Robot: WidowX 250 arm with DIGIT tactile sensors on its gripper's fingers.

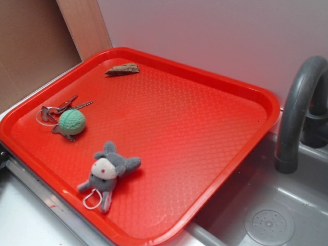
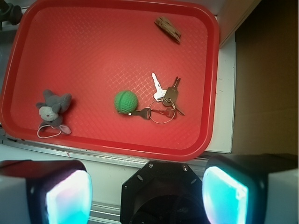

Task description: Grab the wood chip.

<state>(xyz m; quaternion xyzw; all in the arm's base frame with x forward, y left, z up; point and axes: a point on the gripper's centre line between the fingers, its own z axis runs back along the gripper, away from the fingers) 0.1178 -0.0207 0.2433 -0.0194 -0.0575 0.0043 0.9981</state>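
A red tray fills most of the exterior view, resting partly over a grey sink whose curved grey tap stands at the right edge. The wood chip lies flat on the tray floor near the far rim, in the upper left part of that frame; in the wrist view it sits in the upper right of the tray, close to the corner and apart from everything else. A bunch of keys on a ring lies at the left of the exterior view, with a green knitted ball touching it. A small grey plush toy lies lower down, near the tray's front edge, well apart from the chip. The gripper shows only in the wrist view, at the bottom of the frame, outside the tray's near rim. Its two fingers stand wide apart with nothing between them.
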